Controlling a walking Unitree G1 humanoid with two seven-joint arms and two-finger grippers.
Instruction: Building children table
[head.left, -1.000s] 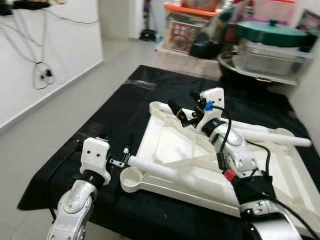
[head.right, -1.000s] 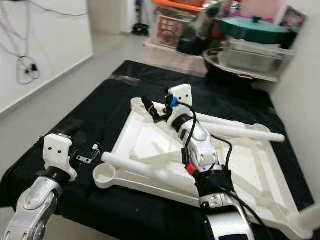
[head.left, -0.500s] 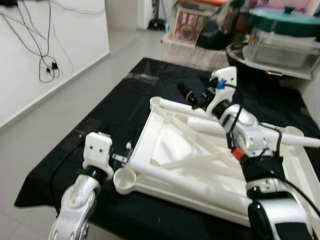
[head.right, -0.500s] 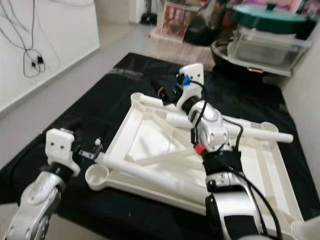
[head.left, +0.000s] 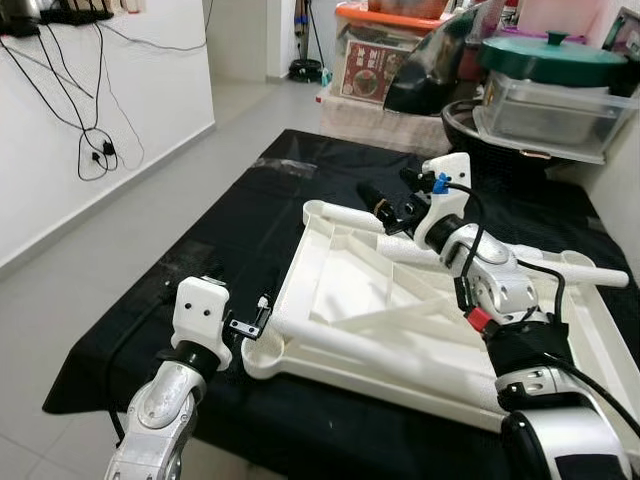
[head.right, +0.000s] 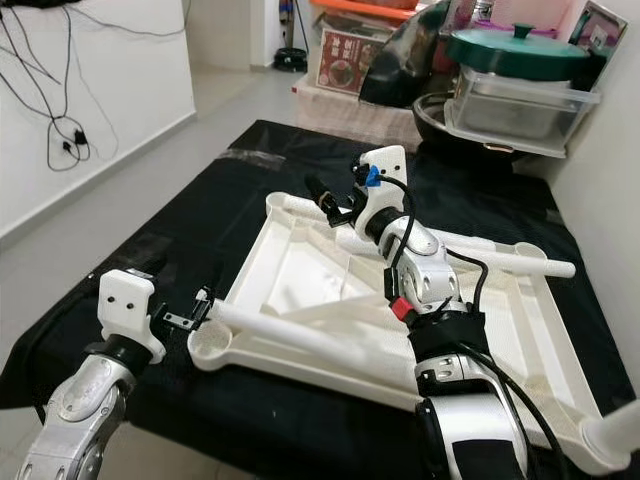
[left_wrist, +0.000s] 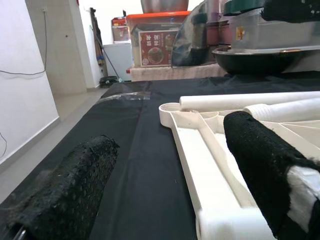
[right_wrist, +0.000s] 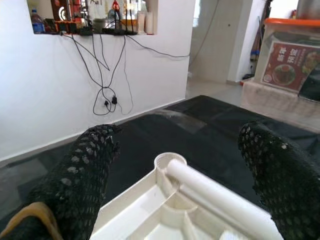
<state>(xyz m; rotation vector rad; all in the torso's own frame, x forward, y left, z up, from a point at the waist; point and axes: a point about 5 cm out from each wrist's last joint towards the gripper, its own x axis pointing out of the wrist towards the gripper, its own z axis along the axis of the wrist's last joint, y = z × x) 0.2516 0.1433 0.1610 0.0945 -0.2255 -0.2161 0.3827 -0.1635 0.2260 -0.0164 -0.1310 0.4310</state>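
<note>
1. I'm looking down at the white table frame (head.left: 420, 330) lying upside down on the black cloth (head.left: 230, 230), and I'd judge the build is early: loose round legs (head.right: 500, 258) lie across the frame, only one standing in a socket.
2. My left gripper (head.left: 250, 325) sits low at the near corner of the frame. Its fingers (left_wrist: 65, 195) are spread wide, one out over the cloth, the other over the frame's edge rail, gripping nothing.
3. My right gripper (head.right: 330, 205) reaches to the far corner. Fingers (right_wrist: 82, 175) are wide apart and empty, with the corner socket (right_wrist: 167, 161) and a leg running from it lying right between them, just ahead.
4. Still to do, as I read it: seat every loose leg in its corner socket, then turn the table upright. I can't tell whether the leg at the far socket is pushed home or merely resting there.
5. The head views give me the whole frame and both arms at once. The right wrist view adds the open ring of the far socket. The left wrist view shows the near rail running away from the fingers toward another round socket (left_wrist: 172, 110).
</note>
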